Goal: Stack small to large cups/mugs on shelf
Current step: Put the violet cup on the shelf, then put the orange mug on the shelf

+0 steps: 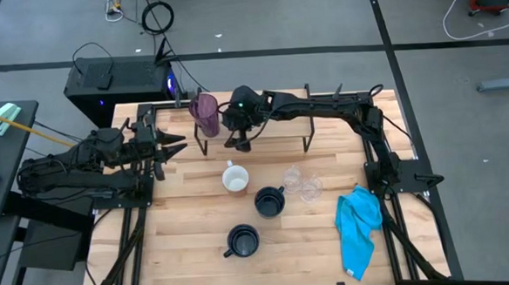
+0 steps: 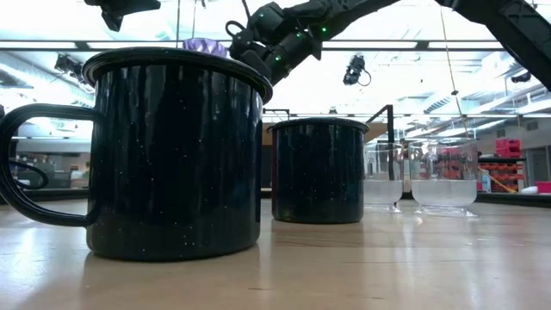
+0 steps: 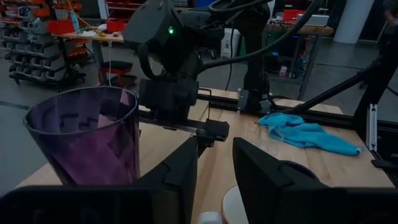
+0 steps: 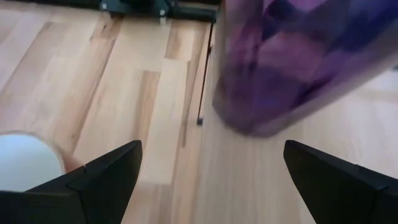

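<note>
Right claw (image 1: 241, 145) spread wide and empty just beside purple tumbler (image 1: 206, 114) on shelf (image 1: 280, 128), left claw (image 1: 174, 147) parted, empty.

High view: straight down over whole wooden worktop (image 1: 190, 251). Low view: worktop level, close behind speckled dark navy mug (image 2: 176, 155). Both wrist views face the translucent purple tumbler (image 3: 87, 143), right's nearest.

Glossy speckled enamel navy mugs (image 2: 176, 151), a translucent purple plastic tumbler (image 3: 84, 140), clear glasses (image 2: 443, 176), a soft blue cloth (image 1: 359, 224), a smooth light-wood tabletop (image 1: 190, 251).
</note>
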### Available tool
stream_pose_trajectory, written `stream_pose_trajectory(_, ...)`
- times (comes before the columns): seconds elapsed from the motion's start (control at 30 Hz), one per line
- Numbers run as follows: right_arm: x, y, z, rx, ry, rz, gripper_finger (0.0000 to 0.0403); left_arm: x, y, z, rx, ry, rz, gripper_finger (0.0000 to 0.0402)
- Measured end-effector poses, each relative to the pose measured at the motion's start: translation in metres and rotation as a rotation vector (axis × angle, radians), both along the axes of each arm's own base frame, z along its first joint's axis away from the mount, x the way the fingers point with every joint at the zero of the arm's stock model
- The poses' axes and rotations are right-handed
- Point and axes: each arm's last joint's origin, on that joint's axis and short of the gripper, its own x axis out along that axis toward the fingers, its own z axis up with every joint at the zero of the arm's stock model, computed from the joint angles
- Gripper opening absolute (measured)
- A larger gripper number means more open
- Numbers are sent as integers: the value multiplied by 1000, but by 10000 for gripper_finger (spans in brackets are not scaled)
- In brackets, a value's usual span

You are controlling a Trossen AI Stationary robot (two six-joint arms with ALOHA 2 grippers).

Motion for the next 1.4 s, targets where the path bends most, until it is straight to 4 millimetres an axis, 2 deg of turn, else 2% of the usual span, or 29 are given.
stream_pose_trajectory(0.13, -8, 6, 6, 18, 46, 1, 400, 0, 0, -2, -1, 16, 0, 110)
stream_pose_trajectory(0.33, -20, 31, 33, 5, 49, 24, 393, -1, 0, -8, -11, 83, 1, 110)
stream_pose_trajectory(0.47, -31, 41, 49, 20, 53, 20, 383, -1, 0, -10, -9, 88, 0, 110)
stream_pose_trajectory(0.67, -40, 62, 56, 55, 107, 50, 370, 9, 1, -45, -20, 142, 1, 110)
stream_pose_trajectory(0.8, -39, 80, 59, 55, 107, 88, 365, 13, 1, -54, -5, 116, -2, 110)
stream_pose_trajectory(1.07, -28, 112, 50, 13, 106, 133, 364, -1, -1, -33, 30, 25, -21, 110)
stream_pose_trajectory(1.2, -22, 124, 42, -5, 111, 141, 361, -6, -1, -34, 11, 18, -20, 110)
stream_pose_trajectory(1.4, -7, 147, 19, -32, 140, 147, 353, -8, -1, -32, -7, -5, -18, 110)
